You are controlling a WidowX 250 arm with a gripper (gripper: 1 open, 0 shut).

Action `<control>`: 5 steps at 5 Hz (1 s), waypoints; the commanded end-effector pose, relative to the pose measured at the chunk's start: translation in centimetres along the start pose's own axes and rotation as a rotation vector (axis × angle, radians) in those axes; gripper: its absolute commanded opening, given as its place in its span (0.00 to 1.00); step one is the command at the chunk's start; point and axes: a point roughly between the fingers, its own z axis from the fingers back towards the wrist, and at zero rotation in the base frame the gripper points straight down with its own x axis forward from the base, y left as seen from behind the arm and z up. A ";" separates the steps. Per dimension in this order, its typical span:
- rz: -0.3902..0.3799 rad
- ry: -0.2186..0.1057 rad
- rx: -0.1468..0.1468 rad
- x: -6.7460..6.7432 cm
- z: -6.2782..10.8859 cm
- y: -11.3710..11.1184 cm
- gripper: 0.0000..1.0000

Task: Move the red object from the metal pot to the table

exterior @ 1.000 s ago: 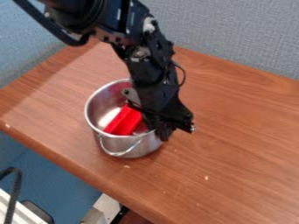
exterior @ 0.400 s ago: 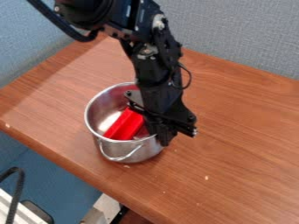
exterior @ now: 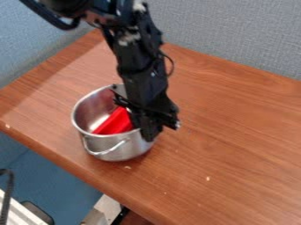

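Note:
The metal pot point(exterior: 108, 148) stands on the table point(exterior: 230, 132), left of the middle. Inside it the red object point(exterior: 113, 123) lies tilted, its upper right end rising toward the pot's right rim. My gripper point(exterior: 143, 124) reaches down from the dark arm point(exterior: 139, 61) over that right rim. Its fingers are on the pot's right rim. The fingertips are partly hidden behind the rim.
The table's front edge point(exterior: 70, 167) runs close below the pot, with floor and dark cables beyond at bottom left. A blue wall point(exterior: 235, 35) stands behind the table. Bare wood lies to the right of the pot.
The arm has moved left and slightly back. The pot has shifted left with it, and the red object now sits more upright against the fingers.

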 end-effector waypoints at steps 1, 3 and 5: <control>0.026 -0.082 -0.022 1.2 3.4 0.7 0.00; -0.027 -0.155 0.011 3.9 7.0 0.5 0.00; -0.009 -0.161 0.022 5.2 7.3 -1.9 0.00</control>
